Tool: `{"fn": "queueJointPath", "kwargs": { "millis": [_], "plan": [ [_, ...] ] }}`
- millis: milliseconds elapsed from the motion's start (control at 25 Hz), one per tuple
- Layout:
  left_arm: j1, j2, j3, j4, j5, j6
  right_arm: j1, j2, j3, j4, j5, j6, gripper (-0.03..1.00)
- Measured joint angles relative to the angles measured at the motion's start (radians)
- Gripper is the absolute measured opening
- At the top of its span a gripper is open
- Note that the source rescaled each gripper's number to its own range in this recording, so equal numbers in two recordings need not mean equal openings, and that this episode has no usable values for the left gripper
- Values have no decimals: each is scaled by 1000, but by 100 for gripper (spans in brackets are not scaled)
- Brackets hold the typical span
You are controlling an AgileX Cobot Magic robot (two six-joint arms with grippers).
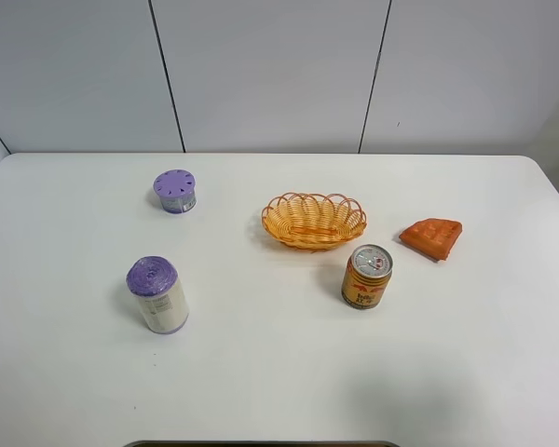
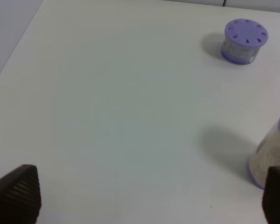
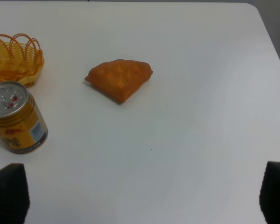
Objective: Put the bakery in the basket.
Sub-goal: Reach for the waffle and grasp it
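The bakery (image 1: 432, 237), a flat orange-brown waffle wedge, lies on the white table right of the basket (image 1: 314, 220), an oval orange-yellow wicker basket that is empty. The right wrist view shows the waffle (image 3: 120, 78) ahead and the basket's edge (image 3: 13, 59) off to one side. My right gripper (image 3: 142, 196) is open and empty, well short of the waffle, only its dark fingertips (image 3: 9, 192) showing. My left gripper (image 2: 149, 193) is open and empty over bare table, fingertips (image 2: 18, 193) showing. Neither gripper appears in the exterior high view.
A gold-red drink can (image 1: 367, 277) stands upright just in front of the basket, also seen in the right wrist view (image 3: 16, 119). A short purple-lidded jar (image 1: 174, 191) and a taller purple-topped container (image 1: 156, 294) stand on the left. The table's right edge (image 1: 552, 182) is near the waffle.
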Motion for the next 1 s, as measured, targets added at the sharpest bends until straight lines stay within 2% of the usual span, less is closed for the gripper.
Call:
{"fn": "queueJointPath", "kwargs": {
  "millis": [1000],
  "plan": [
    [0, 0, 0, 0, 0, 0, 0, 0, 0, -5, 0, 0, 100]
  ]
}}
